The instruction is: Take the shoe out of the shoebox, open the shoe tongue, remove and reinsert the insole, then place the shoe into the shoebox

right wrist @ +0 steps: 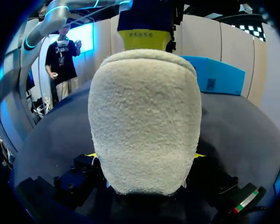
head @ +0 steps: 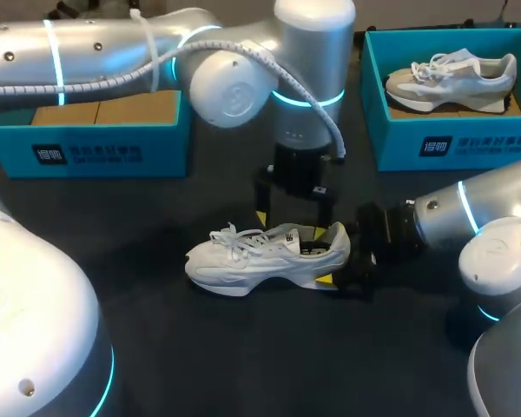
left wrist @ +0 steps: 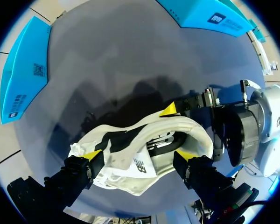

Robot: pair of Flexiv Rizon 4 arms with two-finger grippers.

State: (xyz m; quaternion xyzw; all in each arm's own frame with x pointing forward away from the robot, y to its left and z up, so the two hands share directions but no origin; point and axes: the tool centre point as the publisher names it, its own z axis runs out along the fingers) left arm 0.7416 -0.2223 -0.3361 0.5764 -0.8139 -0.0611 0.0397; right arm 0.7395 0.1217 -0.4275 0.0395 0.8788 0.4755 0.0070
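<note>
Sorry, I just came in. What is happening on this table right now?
Two robot arms work on a white shoe resting on the dark table, outside the boxes. The right gripper holds its heel from both sides; the left gripper is down over its opening. A second shoe sits in the blue shoebox at right; the other shoebox stands at left.

Dark table under everything. Blue box at 2 o'clock holds a second grey-white sneaker, sitting upright on brown cardboard, toe pointing to 9 o'clock, laces loose.
</note>
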